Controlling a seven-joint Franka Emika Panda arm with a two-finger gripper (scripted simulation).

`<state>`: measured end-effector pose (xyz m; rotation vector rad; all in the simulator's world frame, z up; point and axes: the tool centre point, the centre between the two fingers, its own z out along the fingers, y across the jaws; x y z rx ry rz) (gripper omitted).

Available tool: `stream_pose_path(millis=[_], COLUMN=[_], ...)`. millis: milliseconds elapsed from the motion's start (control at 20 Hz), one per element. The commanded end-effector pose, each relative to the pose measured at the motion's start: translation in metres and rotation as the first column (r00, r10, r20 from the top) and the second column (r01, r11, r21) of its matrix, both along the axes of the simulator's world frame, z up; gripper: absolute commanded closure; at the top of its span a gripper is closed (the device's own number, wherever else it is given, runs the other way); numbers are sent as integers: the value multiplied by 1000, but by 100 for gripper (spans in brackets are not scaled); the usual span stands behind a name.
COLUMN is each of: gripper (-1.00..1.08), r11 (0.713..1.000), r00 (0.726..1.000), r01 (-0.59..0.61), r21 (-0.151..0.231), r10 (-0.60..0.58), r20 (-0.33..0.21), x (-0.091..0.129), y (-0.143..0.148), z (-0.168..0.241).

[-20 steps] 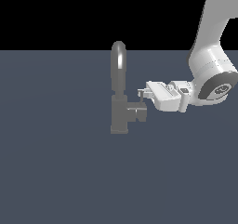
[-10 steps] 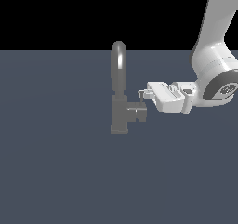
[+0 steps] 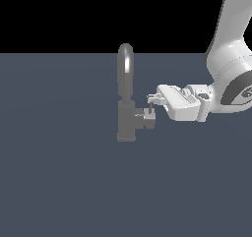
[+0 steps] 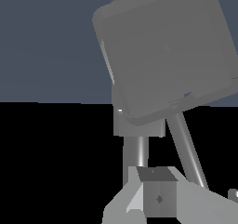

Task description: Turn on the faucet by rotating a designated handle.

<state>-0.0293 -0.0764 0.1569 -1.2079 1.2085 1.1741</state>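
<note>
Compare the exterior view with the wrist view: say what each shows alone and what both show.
Only the exterior view shows the whole faucet with its arched spout, the white arm, and the hand reaching the handle's thin pin from that view's right. Only the wrist view shows the handle up close, filling the frame as a large grey block end-on. Both share the handle, the hand and the dark floor.

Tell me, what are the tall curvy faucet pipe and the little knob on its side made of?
The faucet looks like grey metal: its arched spout has a bright streak down it, like polished steel. The handle is darker and duller, maybe matte metal or hard plastic; the render leaves that open. The white tool beside it looks like smooth plastic.
</note>
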Motion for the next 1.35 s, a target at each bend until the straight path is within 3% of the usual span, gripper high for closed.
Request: stream_pose_path(millis=[0,600,650,700,1300], gripper=[108,108,108,108,108], r11=[1000,1000,1000,1000,1000], r00=[1000,1000,1000,1000,1000], r01=[0,-4,-4,-4,-4], r21=[1,7,7,-1,7], r10=[0,4,4,4,4], r20=[-2,-13,-13,23,-14], x=[-4,-55,-55,-39,-67], y=[0,0,0,1,1], z=[-3,-30,-30,-15,-83])
